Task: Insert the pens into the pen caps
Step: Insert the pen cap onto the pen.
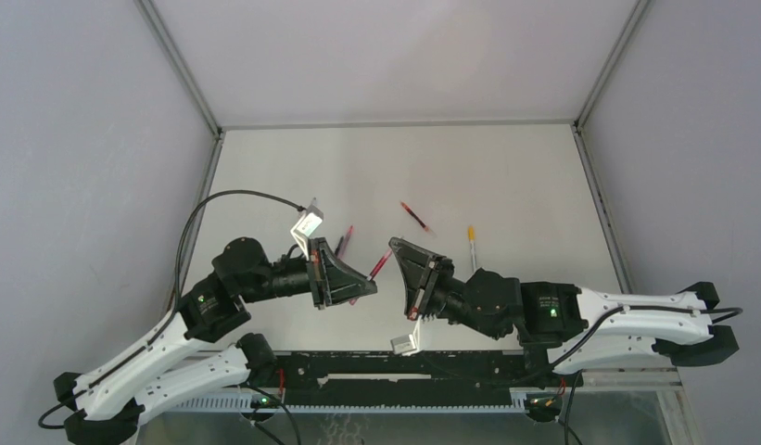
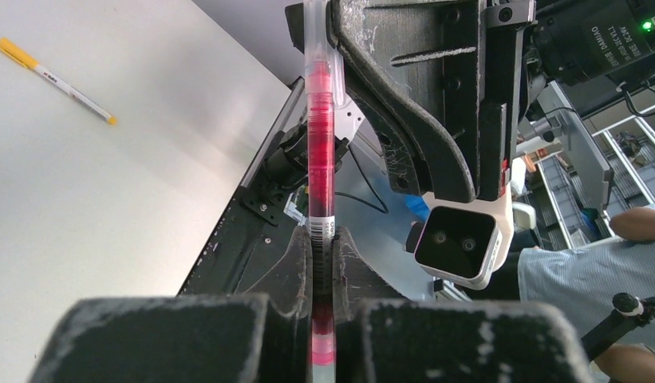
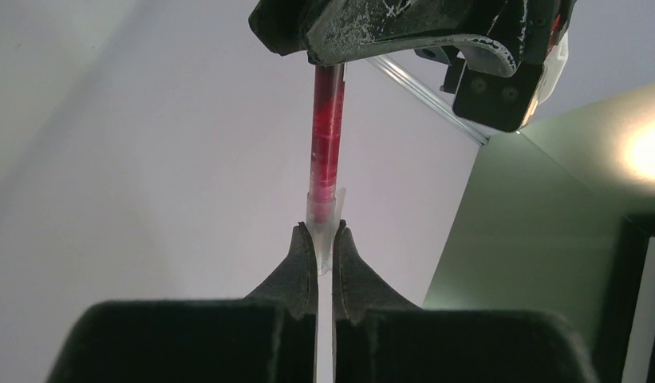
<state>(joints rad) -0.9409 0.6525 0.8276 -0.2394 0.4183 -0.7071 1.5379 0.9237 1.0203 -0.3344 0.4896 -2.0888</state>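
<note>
top external: yellow pen [image 1: 472,247] lies loose (red pen [image 1: 415,217] near).

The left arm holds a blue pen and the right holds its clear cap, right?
Not blue. The pen in the left end effector is red, as the left wrist view shows; the right end effector does hold the clear cap.

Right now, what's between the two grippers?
A red pen spans the gap, left gripper holding it, right gripper its clear cap; top view shows it.
</note>
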